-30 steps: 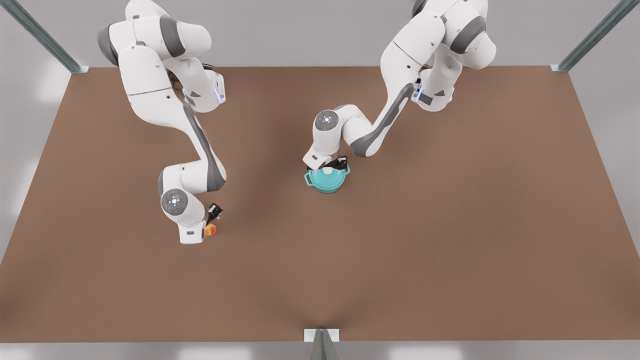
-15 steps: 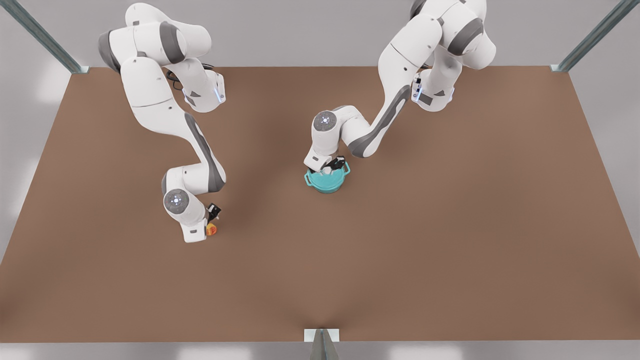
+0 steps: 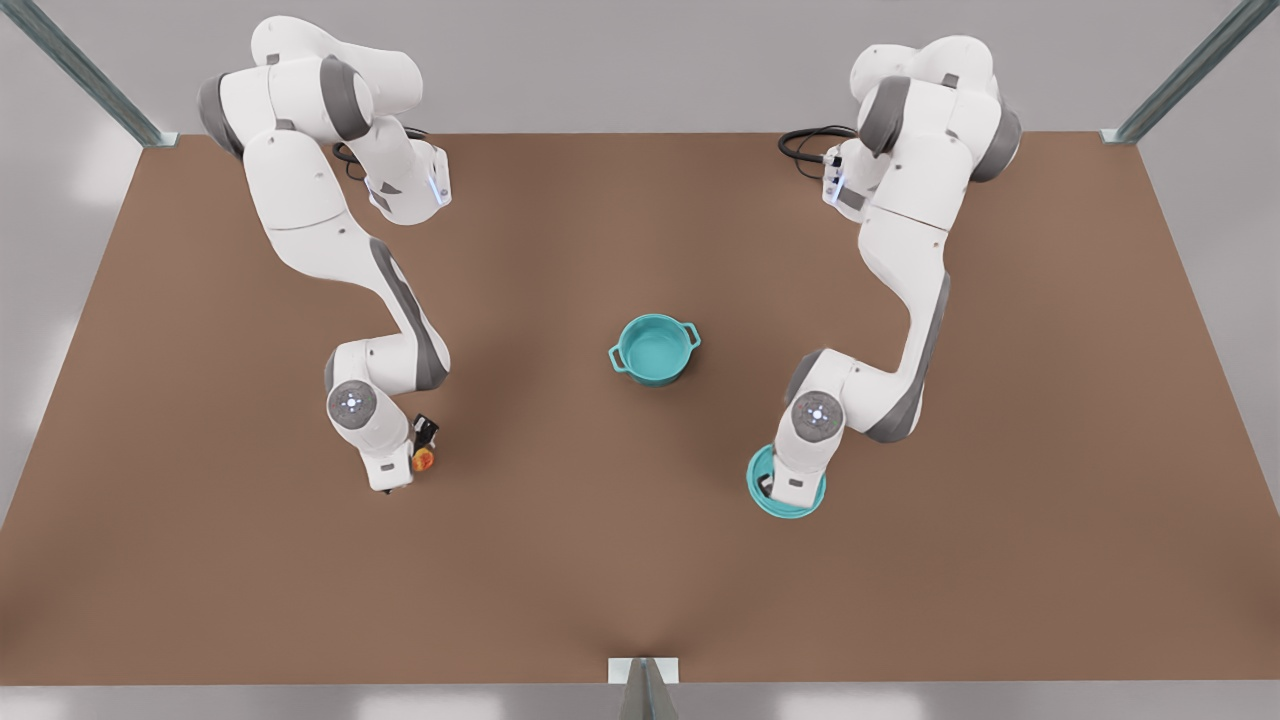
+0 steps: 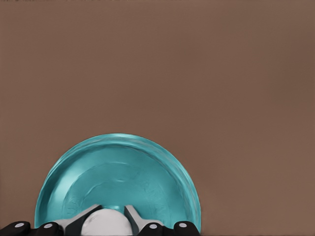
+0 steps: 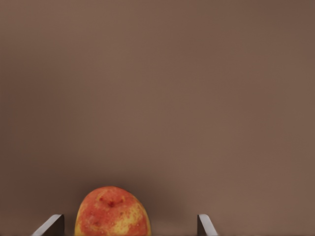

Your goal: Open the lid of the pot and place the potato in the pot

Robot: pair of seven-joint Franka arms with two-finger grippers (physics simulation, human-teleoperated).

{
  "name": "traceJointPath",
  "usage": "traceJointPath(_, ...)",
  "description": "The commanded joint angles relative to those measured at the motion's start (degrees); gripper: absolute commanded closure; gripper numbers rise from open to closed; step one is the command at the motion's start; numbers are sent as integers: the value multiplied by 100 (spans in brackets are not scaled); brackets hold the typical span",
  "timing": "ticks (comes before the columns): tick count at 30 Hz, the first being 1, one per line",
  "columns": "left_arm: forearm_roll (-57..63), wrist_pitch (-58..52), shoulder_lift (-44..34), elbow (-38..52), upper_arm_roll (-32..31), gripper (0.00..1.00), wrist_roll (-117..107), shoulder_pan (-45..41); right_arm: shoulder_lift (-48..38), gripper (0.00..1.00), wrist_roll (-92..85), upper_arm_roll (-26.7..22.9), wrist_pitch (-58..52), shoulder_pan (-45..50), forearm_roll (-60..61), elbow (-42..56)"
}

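Front view, left tool gripping pot lid knob, right tool wide around potato

round teal pot: teal outside and inside
flat round teal lid: glossy teal, white knob
small rounded potato: orange-red mottled with yellow patches
flat brown table: plain brown
arms: white with grey joints

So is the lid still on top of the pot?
No, the pot sits open, and the lid is under the left hand away from it.
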Motion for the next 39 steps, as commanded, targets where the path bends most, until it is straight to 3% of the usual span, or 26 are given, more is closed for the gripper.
traceJointPath(1, -49, 302, 157, 125, 11, 73, 2695, 58, 5, 0, -352, 0, 114, 0, 5, -14)
traceJointPath(2, -40, 293, 166, 152, 11, 9, 2765, 58, 5, 0, -361, 0, 114, 0, 5, -23)
traceJointPath(3, -84, 293, 148, 161, 11, 0, 2941, 58, 5, 0, -361, 0, 114, 0, -3, -32)
traceJointPath(8, -40, 223, 87, 161, 11, 0, 2950, 67, -3, 13, -467, 0, 114, 0, 14, -76)
traceJointPath(9, -75, -706, -501, 143, 11, 0, 3300, 198, -3, 15, -467, 0, 105, 0, 14, -85)
traceJointPath(11, -1181, -4548, -1846, 1197, 11, 0, 5877, 1164, -12, 26, -484, 0, 105, 0, 5, -85)
traceJointPath(12, -1762, -4331, -2821, 620, 63, 0, 5885, 1630, -12, 34, -484, 0, 105, 0, 14, -85)
traceJointPath(13, -1947, -3319, -3693, -569, 37, 0, 5965, 1868, -12, 38, -484, 0, 105, 0, 14, -85)
traceJointPath(15, -1587, -3416, -3262, -253, 63, 0, 5894, 1956, -21, 48, -484, 0, 96, 0, 14, -94)
traceJointPath(20, -1569, -3424, -3121, 3, 63, 0, 5982, 2299, -39, 61, -502, 0, 70, 0, 14, -94)
traceJointPath(32, -1569, -3433, -3113, -15, 37, 0, 5956, 2264, -663, 67, -528, 62, -502, 343, 58, -67)
traceJointPath(39, -1569, -3433, -3112, -6, 37, 0, 5956, 2273, -821, 67, -511, 545, -660, 474, 67, -58)
